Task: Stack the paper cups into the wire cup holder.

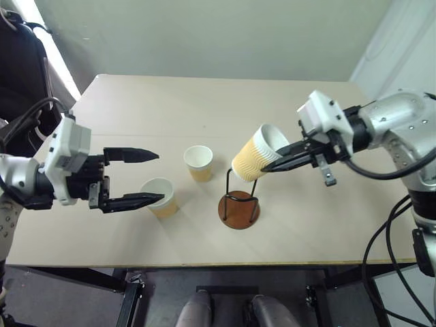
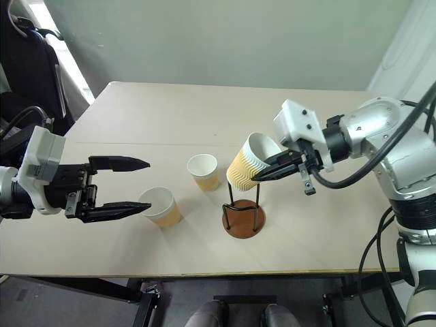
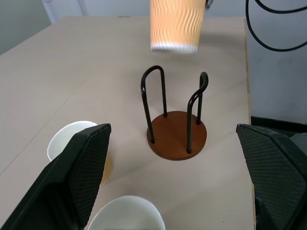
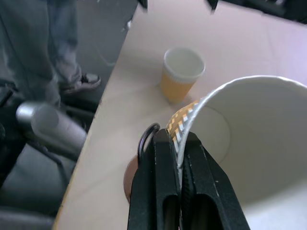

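Three paper cups are in sight and one wire cup holder (image 1: 239, 201).

The right end effector (image 1: 274, 165) is clamped shut on the wall of the first paper cup (image 1: 257, 154), one finger inside the rim and one outside. That cup is off the counter (image 1: 136, 102), tilted with its mouth turned up and toward the right arm. Its narrow base hangs just above the holder's wire loops, apart from them. The holder stands directly below this end effector on the counter, with a round rust-brown base and black wire loops rising from it; it holds no cup.

The left end effector (image 1: 152, 177) has its two black fingers spread wide, with nothing between them. It hovers above the counter, pointing toward the holder. The second paper cup (image 1: 161, 197) stands upright on the counter well below its lower finger. The third paper cup (image 1: 199, 163) stands upright a little beyond the fingertips, between this end effector and the holder.

So one cup is held in the air and two stand on the counter.
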You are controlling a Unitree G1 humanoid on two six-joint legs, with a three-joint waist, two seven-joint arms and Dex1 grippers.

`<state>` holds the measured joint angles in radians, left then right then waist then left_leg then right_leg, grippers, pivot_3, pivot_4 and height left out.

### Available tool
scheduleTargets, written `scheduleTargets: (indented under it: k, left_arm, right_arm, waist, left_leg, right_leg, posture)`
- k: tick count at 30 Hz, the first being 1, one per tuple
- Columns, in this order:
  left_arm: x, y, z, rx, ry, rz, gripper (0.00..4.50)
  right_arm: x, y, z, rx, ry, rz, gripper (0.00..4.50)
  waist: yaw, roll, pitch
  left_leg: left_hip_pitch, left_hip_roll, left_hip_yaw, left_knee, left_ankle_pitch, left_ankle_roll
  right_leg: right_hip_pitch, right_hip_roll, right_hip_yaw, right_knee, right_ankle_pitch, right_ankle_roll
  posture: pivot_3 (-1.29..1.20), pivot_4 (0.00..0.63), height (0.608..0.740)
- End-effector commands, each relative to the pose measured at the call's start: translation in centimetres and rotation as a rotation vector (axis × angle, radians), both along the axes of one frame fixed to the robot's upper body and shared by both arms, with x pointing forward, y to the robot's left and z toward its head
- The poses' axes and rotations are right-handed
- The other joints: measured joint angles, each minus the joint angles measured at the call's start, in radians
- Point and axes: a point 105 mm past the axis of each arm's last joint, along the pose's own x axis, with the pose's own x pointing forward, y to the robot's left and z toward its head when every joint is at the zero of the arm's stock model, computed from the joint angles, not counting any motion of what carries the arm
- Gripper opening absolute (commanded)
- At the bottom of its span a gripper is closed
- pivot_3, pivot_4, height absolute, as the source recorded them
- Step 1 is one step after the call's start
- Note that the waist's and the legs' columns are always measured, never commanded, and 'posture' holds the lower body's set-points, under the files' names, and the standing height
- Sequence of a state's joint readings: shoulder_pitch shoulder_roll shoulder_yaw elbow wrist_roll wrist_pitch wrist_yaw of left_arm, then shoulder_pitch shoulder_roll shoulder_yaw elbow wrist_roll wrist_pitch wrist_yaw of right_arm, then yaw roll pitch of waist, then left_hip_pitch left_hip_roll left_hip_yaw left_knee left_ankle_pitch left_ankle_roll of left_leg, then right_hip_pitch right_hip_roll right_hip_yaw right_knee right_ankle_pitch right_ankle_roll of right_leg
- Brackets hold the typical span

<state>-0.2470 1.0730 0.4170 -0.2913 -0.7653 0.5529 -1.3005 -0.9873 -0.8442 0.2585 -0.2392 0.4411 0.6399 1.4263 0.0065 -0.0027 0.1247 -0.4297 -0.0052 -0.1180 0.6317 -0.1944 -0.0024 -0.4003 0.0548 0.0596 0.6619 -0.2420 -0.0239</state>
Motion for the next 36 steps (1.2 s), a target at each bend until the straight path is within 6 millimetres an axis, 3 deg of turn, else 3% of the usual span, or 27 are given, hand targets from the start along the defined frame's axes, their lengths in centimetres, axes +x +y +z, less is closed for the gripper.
scheduleTargets:
  k: [1,14,18,26,28,30,32,34,36]
  left_arm:
    - [-0.8,0.0,0.8,0.002,-0.047,0.003,4.5]
    - [-1.6,0.3,0.6,0.015,-0.027,0.035,4.5]
    - [-1.6,0.3,0.6,0.016,-0.026,0.038,4.5]
    - [-1.7,0.7,0.3,0.058,-0.003,0.046,4.5]
    - [-1.6,0.8,0.2,0.068,0.005,0.045,4.5]
    - [-1.5,1.1,-0.2,0.12,0.028,0.057,4.5]
    - [-1.2,1.7,-1.3,0.207,0.069,0.085,4.5]
    - [-0.6,2.2,-2.1,0.281,0.079,0.109,4.5]
    - [-0.1,2.5,-2.6,0.332,0.081,0.128,4.5]
  right_arm:
    - [0.3,-0.1,-0.2,-0.029,-0.046,0.002,0.03]
    - [1.3,0.7,-2.3,-0.079,-0.049,0.018,0.03]
    - [1.5,0.7,-2.4,-0.081,-0.051,0.011,0.81]
    - [1.3,0.1,-2.0,-0.062,-0.032,-0.017,3.77]
    - [1.9,-1.3,-1.0,-0.014,-0.013,-0.088,4.48]
    - [2.0,-3.3,0.7,0.117,0.05,-0.154,4.48]
    - [1.9,-6.7,3.1,0.346,0.154,-0.234,4.48]
    - [0.5,-11.0,2.1,0.406,0.279,-0.292,4.48]
    - [-1.1,-13.1,0.8,0.416,0.359,-0.306,4.48]
  waist:
    - [-0.001,0.0,0.0]
    - [-0.002,0.0,0.0]
    - [-0.002,0.0,0.0]
    - [-0.002,0.0,0.0]
    - [0.0,0.0,0.0]
    - [0.004,0.0,0.0]
    - [0.008,0.0,0.0]
    - [0.022,-0.003,-0.001]
    - [0.033,-0.004,-0.002]
  left_leg:
    - [0.0,0.0,0.0,0.0,0.0,0.0]
    - [0.001,0.001,0.0,-0.001,0.0,-0.001]
    - [0.001,0.001,0.0,-0.001,0.0,-0.002]
    - [0.0,0.001,0.0,-0.001,-0.001,-0.002]
    - [0.0,0.001,0.0,-0.001,-0.001,-0.003]
    - [0.0,0.001,0.0,-0.001,-0.001,-0.003]
    - [-0.001,0.001,0.0,-0.001,-0.001,-0.003]
    - [-0.002,0.0,0.0,0.0,-0.001,-0.004]
    - [-0.002,0.0,-0.001,0.0,-0.003,-0.006]
  right_leg:
    - [0.0,0.0,0.0,0.0,0.0,0.0]
    - [-0.001,0.0,-0.001,0.001,0.001,-0.003]
    - [-0.001,0.0,-0.001,0.001,0.001,-0.003]
    - [-0.002,0.0,-0.001,0.001,0.001,-0.004]
    - [-0.002,0.0,-0.001,0.001,0.001,-0.004]
    - [-0.002,0.0,-0.001,0.001,0.001,-0.005]
    - [-0.002,0.0,-0.001,0.0,0.0,-0.005]
    - [-0.002,0.0,0.0,-0.001,0.0,-0.005]
    - [0.0,0.0,0.0,-0.002,-0.002,-0.007]
  posture:
    - [0.0,0.15,0.74]
    - [0.0,0.15,0.74]
    - [0.0,0.15,0.74]
    - [0.0,0.15,0.74]
    - [0.0,0.15,0.74]
    - [0.0,0.15,0.74]
    - [0.0,0.15,0.74]
    - [0.0,0.15,0.74]
    - [0.0,0.15,0.74]
